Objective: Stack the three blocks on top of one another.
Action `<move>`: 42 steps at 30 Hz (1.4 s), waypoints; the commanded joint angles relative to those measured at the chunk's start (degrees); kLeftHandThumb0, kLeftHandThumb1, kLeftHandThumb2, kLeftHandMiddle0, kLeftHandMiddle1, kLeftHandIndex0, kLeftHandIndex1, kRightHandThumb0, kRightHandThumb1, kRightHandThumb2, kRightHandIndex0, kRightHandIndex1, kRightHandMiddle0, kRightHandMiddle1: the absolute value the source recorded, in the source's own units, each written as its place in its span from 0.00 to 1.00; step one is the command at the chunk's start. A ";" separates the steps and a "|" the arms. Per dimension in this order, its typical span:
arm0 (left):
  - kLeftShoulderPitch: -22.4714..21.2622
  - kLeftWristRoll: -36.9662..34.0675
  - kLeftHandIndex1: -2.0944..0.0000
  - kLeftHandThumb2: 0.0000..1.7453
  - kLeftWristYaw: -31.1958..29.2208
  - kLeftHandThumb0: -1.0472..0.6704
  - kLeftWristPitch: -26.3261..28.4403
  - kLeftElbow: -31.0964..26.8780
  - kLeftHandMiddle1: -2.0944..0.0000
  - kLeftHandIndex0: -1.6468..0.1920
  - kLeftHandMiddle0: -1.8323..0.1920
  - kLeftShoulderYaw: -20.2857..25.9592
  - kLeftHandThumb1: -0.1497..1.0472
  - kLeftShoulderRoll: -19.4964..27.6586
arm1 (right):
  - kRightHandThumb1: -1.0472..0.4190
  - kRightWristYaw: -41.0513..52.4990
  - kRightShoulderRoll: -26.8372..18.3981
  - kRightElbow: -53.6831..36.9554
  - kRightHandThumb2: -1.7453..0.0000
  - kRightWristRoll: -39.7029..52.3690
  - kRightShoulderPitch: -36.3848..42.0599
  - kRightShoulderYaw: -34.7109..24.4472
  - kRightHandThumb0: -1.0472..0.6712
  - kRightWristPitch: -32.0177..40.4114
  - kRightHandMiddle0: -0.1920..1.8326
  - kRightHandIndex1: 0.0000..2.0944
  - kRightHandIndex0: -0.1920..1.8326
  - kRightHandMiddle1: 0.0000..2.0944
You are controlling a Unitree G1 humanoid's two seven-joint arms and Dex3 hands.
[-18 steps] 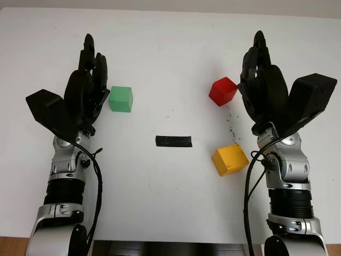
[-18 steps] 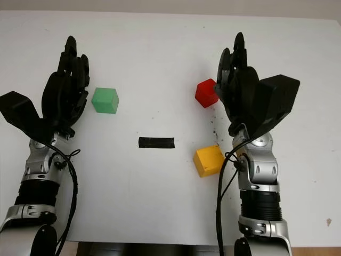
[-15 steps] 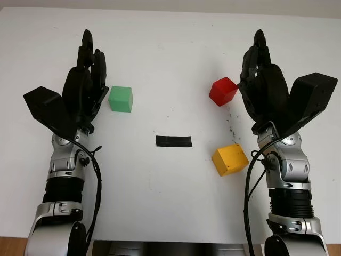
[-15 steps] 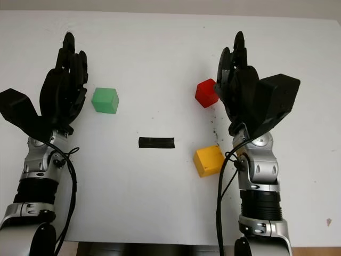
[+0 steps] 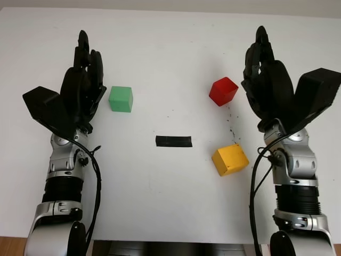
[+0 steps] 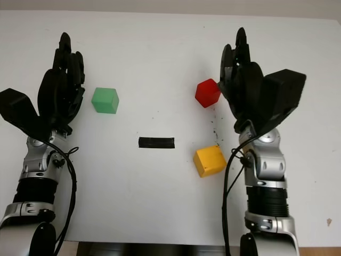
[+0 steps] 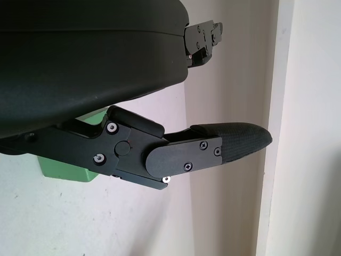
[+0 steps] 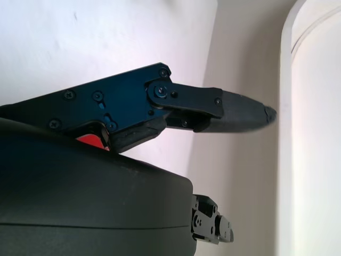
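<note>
Left eye view: my left hand point(image 5: 80, 88) is open beside the green block point(image 5: 121, 99), right hand point(image 5: 266, 80) open by the red block point(image 5: 222, 91); fingers hold nothing. Yellow block point(image 5: 230, 159) sits nearer on the tabletop point(image 5: 170, 48).

Green block point(image 5: 121, 99) sits left of centre; red block point(image 5: 222, 91), tilted, upper right; yellow block point(image 5: 230, 159) lies below the red one.

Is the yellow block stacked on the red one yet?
No, the yellow block sits on the table by itself, apart from the red block farther from the robot.
</note>
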 commanded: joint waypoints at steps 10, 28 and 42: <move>0.26 0.04 1.00 0.33 0.51 0.19 -0.32 -0.87 0.99 1.00 1.00 0.01 1.00 -0.42 | 0.15 9.71 -23.91 18.44 0.98 -26.03 -11.21 14.54 0.31 -23.00 0.08 0.11 0.19 0.36; 0.82 -0.18 1.00 0.32 0.09 0.19 1.91 -3.08 1.00 1.00 1.00 -0.60 1.00 -0.62 | 0.16 14.76 -27.15 36.70 0.97 -52.62 -27.10 34.44 0.33 -33.90 0.31 0.02 0.24 0.06; 2.37 -0.89 1.00 0.31 0.83 0.19 3.65 -5.15 1.00 1.00 1.00 -0.54 1.00 -1.54 | 0.14 7.46 -25.04 46.02 0.96 -50.33 -28.94 35.27 0.33 -39.43 0.29 0.02 0.24 0.04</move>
